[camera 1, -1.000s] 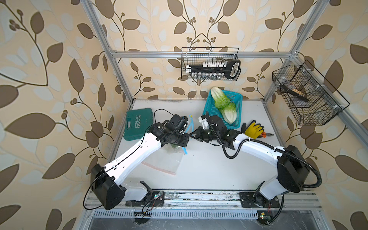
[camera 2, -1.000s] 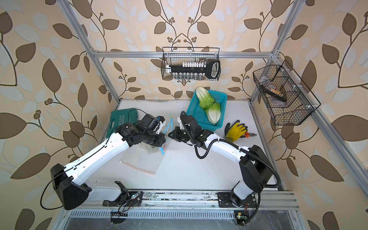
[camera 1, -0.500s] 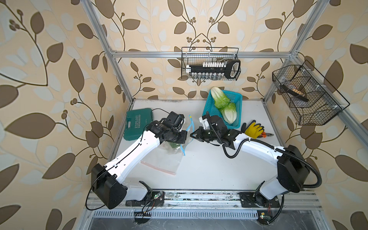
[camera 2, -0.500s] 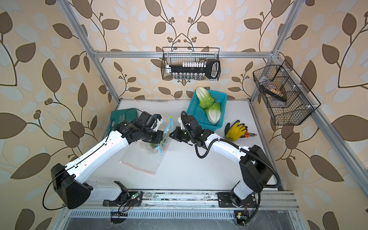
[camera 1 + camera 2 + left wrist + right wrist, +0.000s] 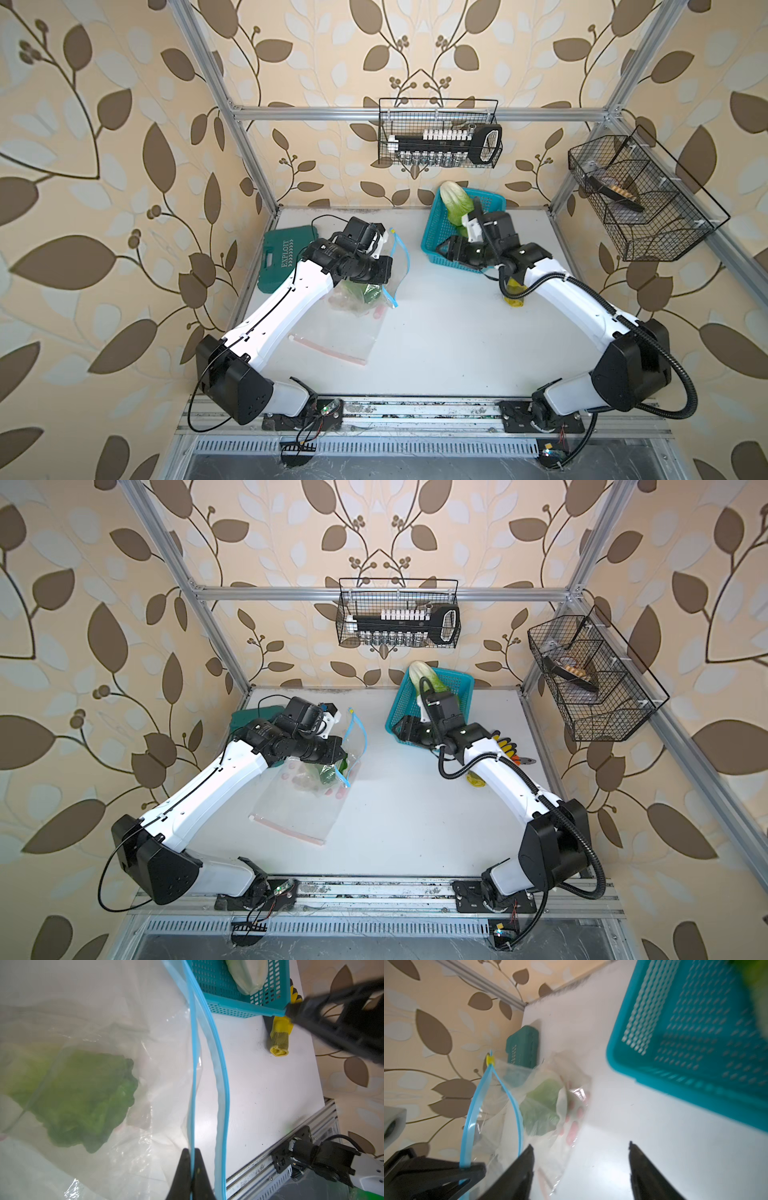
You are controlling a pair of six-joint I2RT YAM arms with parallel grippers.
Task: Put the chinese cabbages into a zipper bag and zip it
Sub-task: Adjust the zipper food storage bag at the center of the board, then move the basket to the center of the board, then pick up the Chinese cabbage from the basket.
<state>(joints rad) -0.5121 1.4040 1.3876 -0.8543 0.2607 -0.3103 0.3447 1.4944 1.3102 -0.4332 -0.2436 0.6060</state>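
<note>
Left wrist: left fingers pinch bag rim, cabbage leaves pointing rimward; right fingers spread empty.

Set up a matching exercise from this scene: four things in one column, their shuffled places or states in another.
Column A
1. left pincer
2. right pincer
3. yellow glove
4. teal basket

Column B
a. has a cabbage lying in it
b. open, holding nothing
c. lying on the table beside the basket
d. shut on the zipper bag at its blue strip

Pairs: 1-d, 2-b, 3-c, 4-a
</note>
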